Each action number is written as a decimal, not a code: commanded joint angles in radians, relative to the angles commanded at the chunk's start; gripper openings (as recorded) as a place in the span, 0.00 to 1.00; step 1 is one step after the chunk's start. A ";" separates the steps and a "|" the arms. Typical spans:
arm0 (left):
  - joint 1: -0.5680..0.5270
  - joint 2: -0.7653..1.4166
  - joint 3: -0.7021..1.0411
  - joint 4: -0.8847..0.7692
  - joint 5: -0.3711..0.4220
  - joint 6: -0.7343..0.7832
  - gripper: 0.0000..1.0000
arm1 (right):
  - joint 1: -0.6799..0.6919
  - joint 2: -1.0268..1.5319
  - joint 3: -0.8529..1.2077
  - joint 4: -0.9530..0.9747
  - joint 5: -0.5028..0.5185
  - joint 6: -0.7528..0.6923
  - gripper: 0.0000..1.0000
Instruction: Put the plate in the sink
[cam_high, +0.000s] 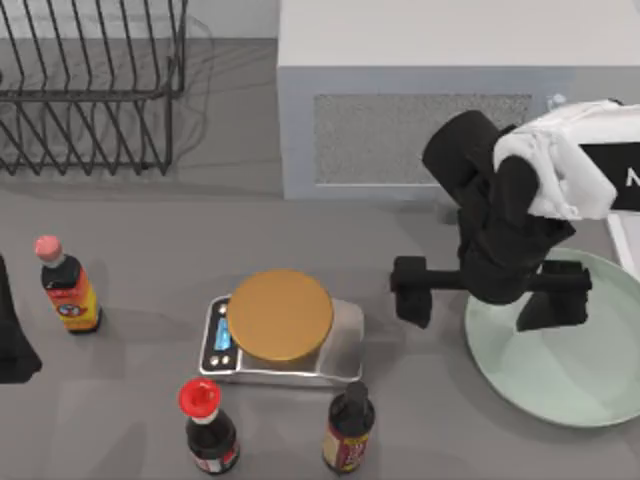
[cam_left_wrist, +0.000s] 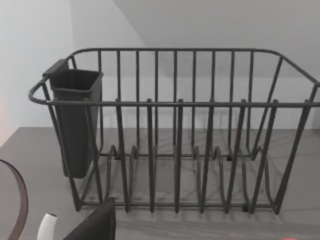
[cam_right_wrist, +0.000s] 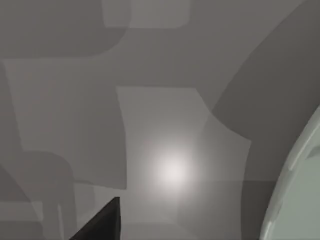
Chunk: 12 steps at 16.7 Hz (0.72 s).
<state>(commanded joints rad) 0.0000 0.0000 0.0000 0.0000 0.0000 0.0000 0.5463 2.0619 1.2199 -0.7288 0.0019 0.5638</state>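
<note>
The pale mint-green plate (cam_high: 570, 365) lies flat on the table at the right; its rim (cam_right_wrist: 297, 200) also edges the right wrist view. My right gripper (cam_high: 483, 295) hangs open over the plate's left rim. One dark finger (cam_high: 412, 290) stands outside the plate to its left and the other finger (cam_high: 555, 297) is over the plate. Nothing is held between them. A thin white strip of the sink (cam_high: 627, 245) shows at the right edge, just behind the plate. My left gripper (cam_high: 12, 335) is parked at the left edge of the table.
A light-grey microwave (cam_high: 430, 100) stands at the back, behind my right arm. A wire dish rack (cam_high: 90, 90) (cam_left_wrist: 175, 135) with a dark cup (cam_left_wrist: 75, 120) is at the back left. A silver scale (cam_high: 280, 320) and three bottles (cam_high: 68, 285) (cam_high: 208, 425) (cam_high: 348, 425) fill the middle and front left.
</note>
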 joint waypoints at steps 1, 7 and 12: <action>0.000 0.000 0.000 0.000 0.000 0.000 1.00 | 0.000 0.000 0.000 0.000 0.000 0.000 0.77; 0.000 0.000 0.000 0.000 0.000 0.000 1.00 | 0.000 0.000 0.000 0.000 0.000 0.000 0.32; 0.000 0.000 0.000 0.000 0.000 0.000 1.00 | 0.000 0.000 0.000 0.000 0.000 0.000 0.00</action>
<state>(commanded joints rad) 0.0000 0.0000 0.0000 0.0000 0.0000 0.0000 0.5463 2.0619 1.2199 -0.7288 0.0019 0.5638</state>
